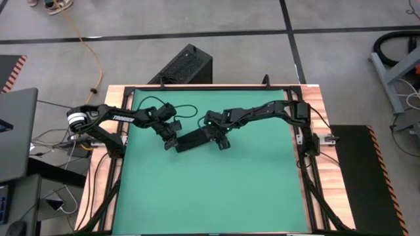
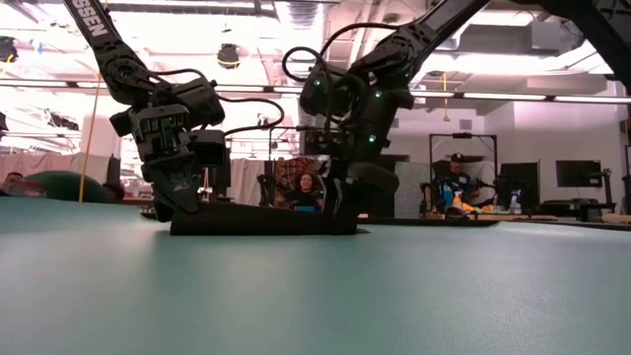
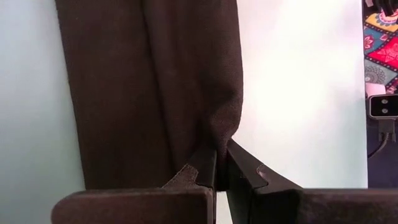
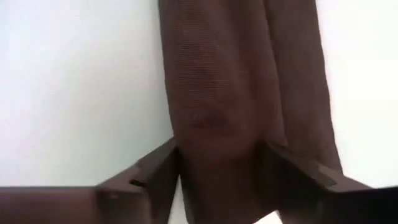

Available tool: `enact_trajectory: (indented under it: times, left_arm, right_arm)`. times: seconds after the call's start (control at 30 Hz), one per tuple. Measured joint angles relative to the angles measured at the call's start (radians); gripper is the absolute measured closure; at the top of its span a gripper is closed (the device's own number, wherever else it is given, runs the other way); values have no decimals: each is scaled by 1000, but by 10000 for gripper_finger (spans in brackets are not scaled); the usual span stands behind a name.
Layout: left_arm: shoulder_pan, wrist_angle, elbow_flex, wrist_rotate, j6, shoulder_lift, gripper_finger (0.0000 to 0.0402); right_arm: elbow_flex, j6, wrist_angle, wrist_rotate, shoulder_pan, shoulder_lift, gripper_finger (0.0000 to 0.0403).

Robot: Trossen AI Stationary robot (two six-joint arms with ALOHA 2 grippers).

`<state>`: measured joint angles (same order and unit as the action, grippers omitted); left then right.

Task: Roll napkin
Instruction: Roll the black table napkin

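A flat, dark folded cloth napkin [image 2: 264, 220] lies on the green table mat [image 2: 315, 296]; the left gripper [image 2: 175, 205] and right gripper [image 2: 347, 202] meet its ends.
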<state>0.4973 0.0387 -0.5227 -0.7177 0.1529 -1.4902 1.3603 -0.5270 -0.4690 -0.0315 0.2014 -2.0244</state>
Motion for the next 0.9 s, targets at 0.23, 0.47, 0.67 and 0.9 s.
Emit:
enact_trajectory:
  times: [0.23,0.47,0.67,0.9]
  left_arm:
    - [0,2,0,-21,-13,0,401]
    - [-10,11,-1,-81,7,0,401]
    - [-34,39,-1,-28,11,0,401]
    - [-43,83,-1,-4,-5,0,401]
  right_arm:
    - [1,80,-46,-48,-1,4,340]
    - [77,84,-245,21,-33,2,373]
    - [165,81,-363,251,-13,0,373]
    - [204,82,-426,453,60,0,373]
